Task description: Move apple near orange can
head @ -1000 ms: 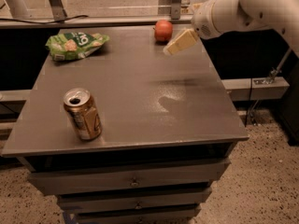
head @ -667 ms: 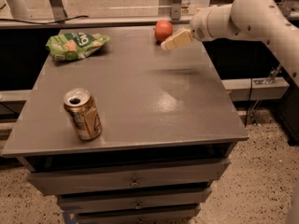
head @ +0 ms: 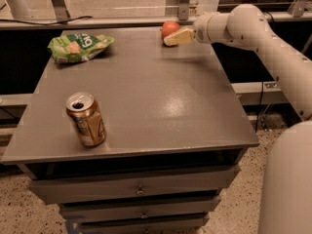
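Table: flat grey top with a dull sheen and a pale glare patch right of centre. The front and right edges are square and unguarded. Shallow drawers with small knobs sit below the front edge.

Open room: the middle of the top is bare from the far edge down to the front. The way between the far-right corner and the front-left corner is not clear, with the orange can toward the front-left end.

Apple: round, red-orange, smooth and slightly glossy. It rests at the far edge, right of centre, close to the back rim.

Orange can: golden-orange metal cylinder with a silver top and an opened mouth. It stands upright near the front-left edge, well apart from the apple.

Green snack bag: crinkled foil, lying flat at the far-left corner, clear of both.

Gripper: a pale cream wedge on the white, rounded arm, reaching in from the right. Its tip hovers in front of the apple's lower right side. Whether the jaws are apart or together cannot be told.

Change since the earlier frames: the gripper has moved left, from a gap beside the apple to overlapping it in view. The apple, can and bag have not shifted.
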You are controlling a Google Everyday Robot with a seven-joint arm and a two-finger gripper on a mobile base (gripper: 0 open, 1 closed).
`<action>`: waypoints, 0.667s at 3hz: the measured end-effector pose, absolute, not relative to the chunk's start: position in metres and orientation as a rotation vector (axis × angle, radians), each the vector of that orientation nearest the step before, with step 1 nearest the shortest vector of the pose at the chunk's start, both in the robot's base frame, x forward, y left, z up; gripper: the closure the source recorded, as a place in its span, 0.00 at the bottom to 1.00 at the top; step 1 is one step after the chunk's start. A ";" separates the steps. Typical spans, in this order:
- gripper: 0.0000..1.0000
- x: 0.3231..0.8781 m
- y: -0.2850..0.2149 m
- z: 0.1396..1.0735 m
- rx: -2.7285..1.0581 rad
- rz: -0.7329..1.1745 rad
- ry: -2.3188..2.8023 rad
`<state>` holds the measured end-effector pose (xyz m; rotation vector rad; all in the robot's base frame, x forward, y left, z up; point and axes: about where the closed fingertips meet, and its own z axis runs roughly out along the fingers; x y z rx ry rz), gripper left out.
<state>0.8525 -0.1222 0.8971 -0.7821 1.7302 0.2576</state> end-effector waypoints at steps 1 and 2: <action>0.00 0.873 -0.111 0.883 -0.749 0.302 1.733; 0.00 0.886 -0.099 0.870 -0.735 0.337 1.739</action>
